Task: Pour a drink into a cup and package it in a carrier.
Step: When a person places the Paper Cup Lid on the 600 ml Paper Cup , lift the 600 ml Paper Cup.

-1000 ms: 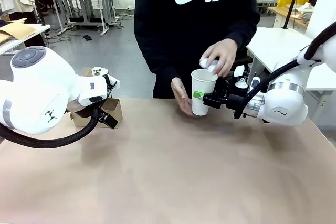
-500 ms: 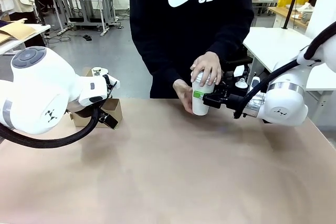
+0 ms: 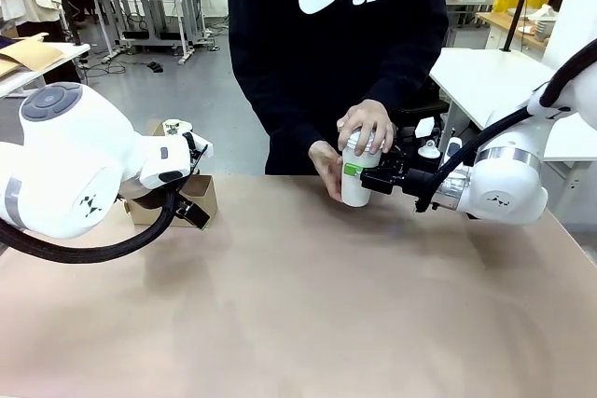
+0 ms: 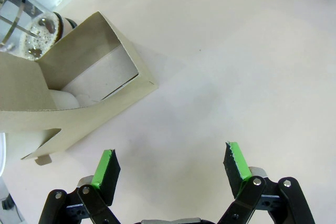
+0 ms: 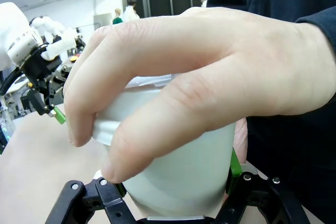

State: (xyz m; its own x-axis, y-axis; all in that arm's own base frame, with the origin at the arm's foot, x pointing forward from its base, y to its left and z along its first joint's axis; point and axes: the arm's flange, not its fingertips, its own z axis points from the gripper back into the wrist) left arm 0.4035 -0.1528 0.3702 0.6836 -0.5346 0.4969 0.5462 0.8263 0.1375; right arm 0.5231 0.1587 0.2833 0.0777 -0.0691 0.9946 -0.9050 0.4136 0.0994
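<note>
The tall white tapered paper cup (image 3: 354,188) is held in the air near the far edge of the smooth beige surface (image 3: 280,305), clamped between the green pads of the robot's right hand (image 3: 366,177). A person's hand (image 3: 367,125) covers the white plastic lid (image 3: 362,145) on its rolled rim. The robot's left hand (image 4: 170,163) hangs open above the far left edge, beside the folded brown cardboard carrier (image 4: 79,103).
</note>
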